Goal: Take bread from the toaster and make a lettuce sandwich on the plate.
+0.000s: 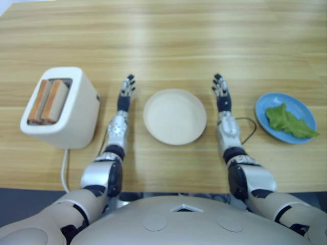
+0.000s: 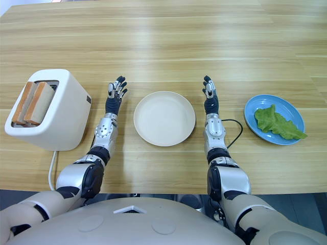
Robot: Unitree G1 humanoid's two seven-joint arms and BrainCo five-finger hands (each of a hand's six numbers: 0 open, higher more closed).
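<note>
Left hand point(image 1: 125, 94) open, right hand point(image 1: 221, 93) open, flanking plate point(image 1: 175, 116)

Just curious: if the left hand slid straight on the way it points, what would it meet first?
Probably nothing: the left hand lies between toaster and plate, and only bare table shows ahead of it.
</note>
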